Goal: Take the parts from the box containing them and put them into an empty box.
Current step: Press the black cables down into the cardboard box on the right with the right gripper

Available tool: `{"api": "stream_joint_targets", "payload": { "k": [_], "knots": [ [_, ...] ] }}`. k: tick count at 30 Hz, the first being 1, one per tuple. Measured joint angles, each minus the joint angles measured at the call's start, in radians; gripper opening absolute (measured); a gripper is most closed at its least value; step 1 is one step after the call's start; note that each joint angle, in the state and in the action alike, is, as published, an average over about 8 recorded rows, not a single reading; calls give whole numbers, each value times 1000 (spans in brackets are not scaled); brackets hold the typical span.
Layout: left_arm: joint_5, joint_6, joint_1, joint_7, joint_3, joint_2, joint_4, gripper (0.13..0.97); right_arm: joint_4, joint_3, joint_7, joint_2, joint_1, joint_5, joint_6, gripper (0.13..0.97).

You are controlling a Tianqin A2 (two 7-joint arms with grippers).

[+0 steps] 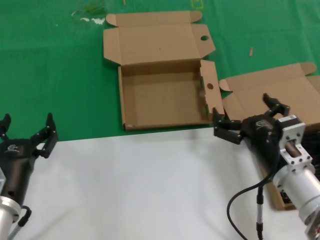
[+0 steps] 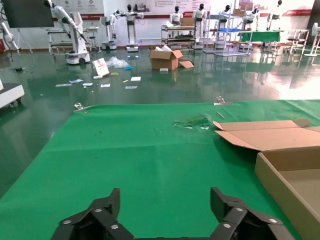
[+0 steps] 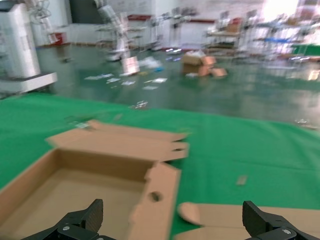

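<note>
No parts had reached the empty box [image 1: 165,97] as far as I could see. Nearest, my left tool [image 1: 27,136] waited spread and unladen at the near left edge of the bench [image 1: 140,185]. My right tool [image 1: 247,116], jaws wide and carrying nothing, hovered over the box containing them [image 1: 295,95] at the right; my arm hid its inside, so the cords went unseen. Farther off, the holed carton lay open, bare. Every transfer remained, I judged.
</note>
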Motion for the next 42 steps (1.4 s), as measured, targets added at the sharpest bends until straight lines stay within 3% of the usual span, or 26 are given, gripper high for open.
{"api": "stream_joint_targets", "payload": {
  "k": [4, 8, 16, 20, 25, 30, 37, 42],
  "knots": [
    [0, 0, 0, 0, 0, 0, 0, 650, 8, -147, 7, 139, 73, 101, 4, 966],
    [0, 0, 0, 0, 0, 0, 0, 541, 27, -293, 85, 298, 176, 111, -64, 966],
    [0, 0, 0, 0, 0, 0, 0, 373, 83, -561, 365, 569, 482, -109, -364, 966],
    [0, 0, 0, 0, 0, 0, 0, 286, 98, -689, 418, 653, 658, -184, -542, 966],
    [0, 0, 0, 0, 0, 0, 0, 233, 88, -808, 368, 710, 842, -214, -765, 966],
    [0, 0, 0, 0, 0, 0, 0, 180, 60, -859, 271, 734, 969, -250, -991, 966],
    [0, 0, 0, 0, 0, 0, 0, 160, 7, -865, 176, 714, 1087, -337, -1315, 966],
    [0, 0, 0, 0, 0, 0, 0, 140, -41, -810, 137, 673, 1105, -433, -1503, 963]
  ]
}}
